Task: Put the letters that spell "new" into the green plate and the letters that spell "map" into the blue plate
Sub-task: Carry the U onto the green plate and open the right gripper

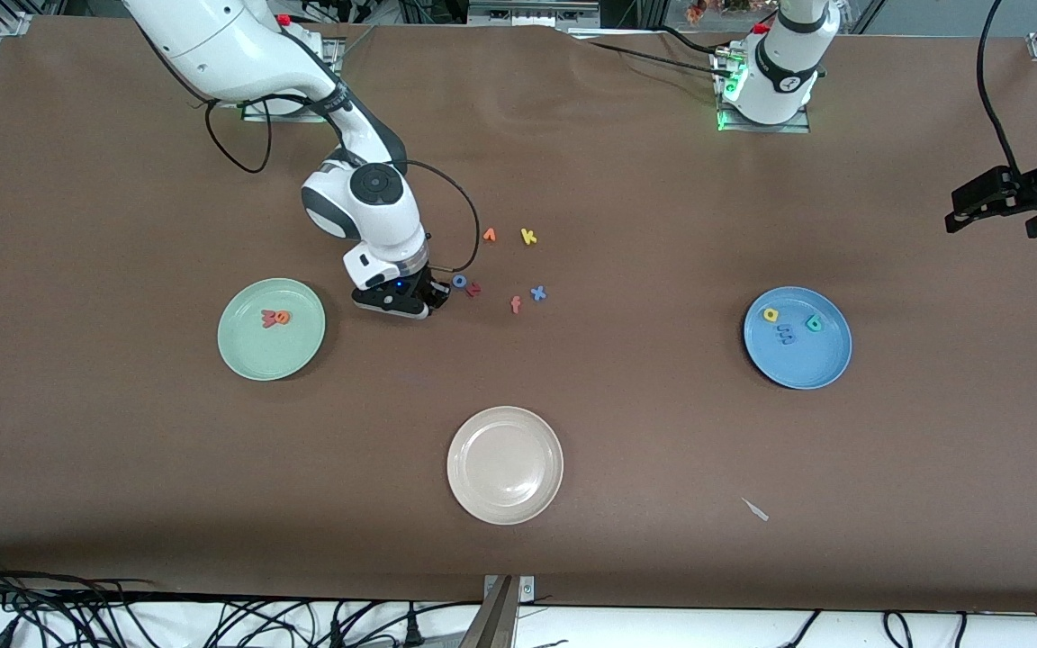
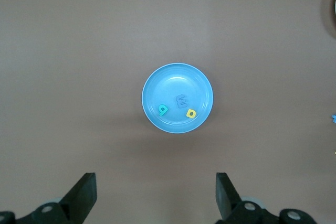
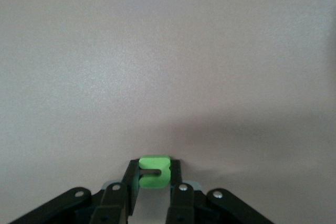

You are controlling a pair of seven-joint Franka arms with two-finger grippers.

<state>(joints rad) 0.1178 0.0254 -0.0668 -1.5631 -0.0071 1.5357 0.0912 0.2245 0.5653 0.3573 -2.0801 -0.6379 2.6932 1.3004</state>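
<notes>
My right gripper point(image 3: 154, 176) is shut on the green "n" point(image 3: 154, 171), low over the table between the green plate point(image 1: 257, 357) and the loose letters; in the front view the right gripper point(image 1: 397, 308) hides the letter. The green plate holds the salmon "w" point(image 1: 269, 317) and orange "e" point(image 1: 282, 318). The blue plate point(image 1: 798, 367) carries the yellow "a" point(image 1: 770, 315), blue "m" point(image 1: 786, 335) and teal "p" point(image 1: 814, 323). My left gripper point(image 1: 964, 214) waits open and empty, high at the left arm's end; its wrist view looks down on the blue plate point(image 2: 170, 80).
Loose letters lie beside the right gripper: blue "o" point(image 1: 459, 281), a red one point(image 1: 473, 289), salmon "f" point(image 1: 515, 304), blue "x" point(image 1: 537, 292), yellow "k" point(image 1: 528, 237), an orange one point(image 1: 489, 235). A beige plate point(image 1: 505, 490) sits nearer the front camera. A white scrap point(image 1: 755, 509) lies nearby.
</notes>
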